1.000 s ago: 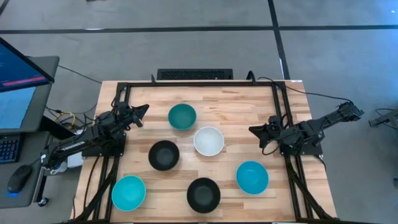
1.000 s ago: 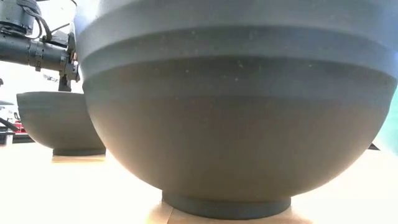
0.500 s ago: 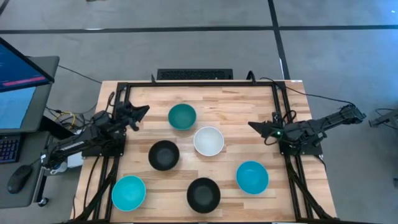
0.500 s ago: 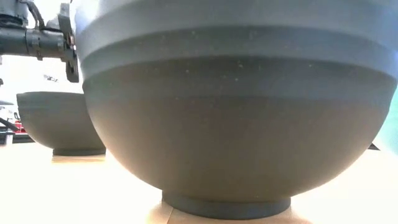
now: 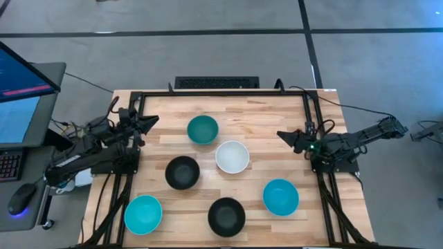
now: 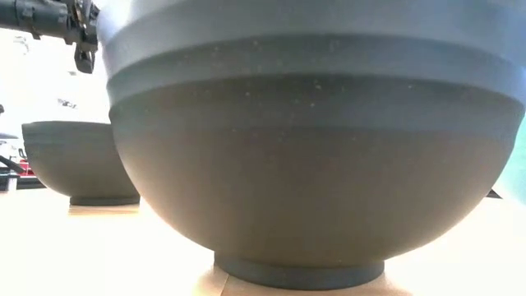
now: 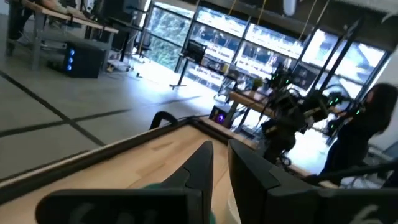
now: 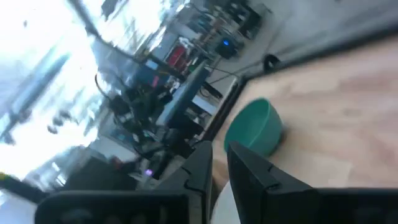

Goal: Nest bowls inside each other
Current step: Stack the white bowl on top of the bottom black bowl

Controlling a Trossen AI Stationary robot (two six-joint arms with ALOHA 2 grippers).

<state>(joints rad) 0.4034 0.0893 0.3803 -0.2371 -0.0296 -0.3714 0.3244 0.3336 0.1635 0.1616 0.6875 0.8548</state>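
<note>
Left pincer (image 5: 148,120) pulled back from the teal bowl (image 5: 203,128), closed and empty, right pincer (image 5: 284,136) beside the white bowl (image 5: 232,156), closed too.

Left dark two-finger gripper (image 5: 148,120) sits at the left edge, arm raised high, pointing inward, fingers (image 7: 200,163) nearly closed with a thin gap. Right dark two-finger gripper (image 5: 282,136) at the right edge, arm reaching inward, fingers (image 8: 199,163) likewise close together.
</note>
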